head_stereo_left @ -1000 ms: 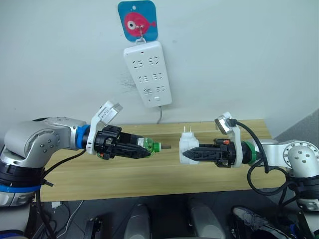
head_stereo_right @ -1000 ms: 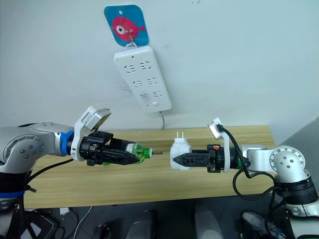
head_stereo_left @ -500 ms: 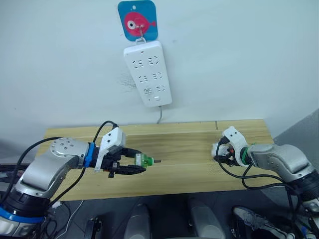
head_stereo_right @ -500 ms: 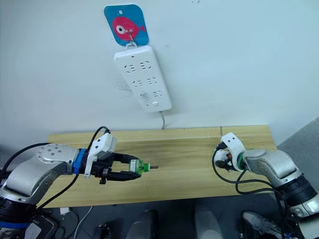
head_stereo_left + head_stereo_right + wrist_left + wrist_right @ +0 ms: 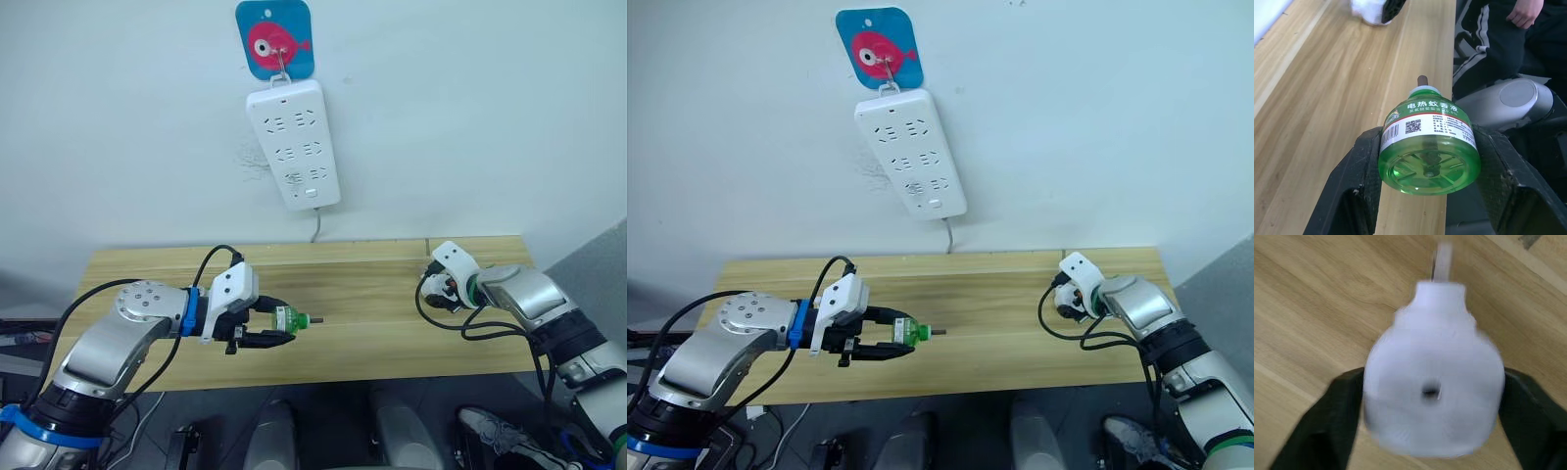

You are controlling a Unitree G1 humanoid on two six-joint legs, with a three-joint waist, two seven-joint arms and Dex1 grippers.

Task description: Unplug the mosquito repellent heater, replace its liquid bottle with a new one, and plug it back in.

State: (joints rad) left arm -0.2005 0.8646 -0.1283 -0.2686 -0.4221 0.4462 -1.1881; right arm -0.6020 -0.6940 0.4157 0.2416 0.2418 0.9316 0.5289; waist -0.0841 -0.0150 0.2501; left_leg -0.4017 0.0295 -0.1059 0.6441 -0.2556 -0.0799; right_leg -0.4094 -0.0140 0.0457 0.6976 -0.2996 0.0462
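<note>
A green liquid bottle (image 5: 1427,142) with a white label and a brown wick lies sideways between the black fingers (image 5: 1364,181) of my left gripper (image 5: 277,328), which is shut on it well above the wooden table (image 5: 372,333), left of centre. The wick points toward the right arm. In the right wrist view the white mosquito repellent heater (image 5: 1432,382) sits between the fingers (image 5: 1327,426) of my right gripper (image 5: 1432,401), which is opening over the table top, a prong (image 5: 1442,259) pointing away. The right gripper (image 5: 433,292) is at the table's right end.
A long white power strip (image 5: 294,142) hangs on the wall under a blue fish hook (image 5: 274,39), its cable dropping behind the table. A seated person's hand (image 5: 1520,14) and legs are just past the table's front edge.
Both arms have come down from mid-air, where bottle and heater faced each other closely. The left gripper with the bottle sank toward the table; the right gripper carried the heater to the right end.
</note>
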